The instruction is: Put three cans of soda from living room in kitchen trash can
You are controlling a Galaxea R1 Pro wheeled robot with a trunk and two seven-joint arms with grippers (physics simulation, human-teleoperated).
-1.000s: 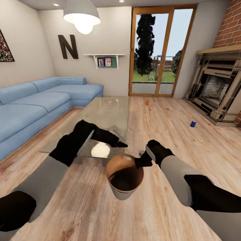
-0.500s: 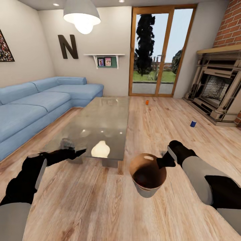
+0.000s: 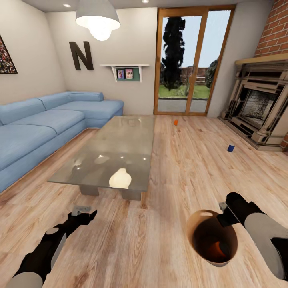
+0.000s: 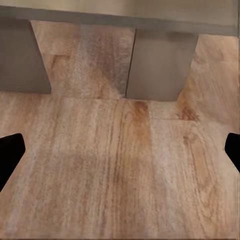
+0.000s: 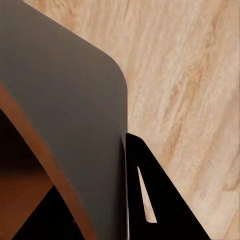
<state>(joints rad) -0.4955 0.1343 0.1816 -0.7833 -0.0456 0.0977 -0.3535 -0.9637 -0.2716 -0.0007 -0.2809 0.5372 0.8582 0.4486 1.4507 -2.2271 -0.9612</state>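
One orange soda can (image 3: 175, 122) stands on the wood floor near the glass doors. A dark blue can (image 3: 231, 148) stands on the floor in front of the brick fireplace. My right gripper (image 3: 223, 214) is shut on the rim of a round trash can (image 3: 200, 224), held low at the right; the right wrist view has its grey wall (image 5: 65, 125) against a black finger (image 5: 160, 200). Something orange (image 3: 216, 250) lies at the can's bottom. My left gripper (image 3: 86, 214) hangs open and empty over the floor, fingertips (image 4: 10, 150) wide apart.
A glass coffee table (image 3: 120, 148) stands ahead in the middle, its grey legs (image 4: 160, 65) close before the left gripper. The blue corner sofa (image 3: 48, 124) runs along the left. The fireplace (image 3: 260, 108) is at the right, the glass doors (image 3: 188, 60) at the back.
The left arm has pulled back and down from over the table to the lower left. The right arm has carried the trash can to the right and closer to me.
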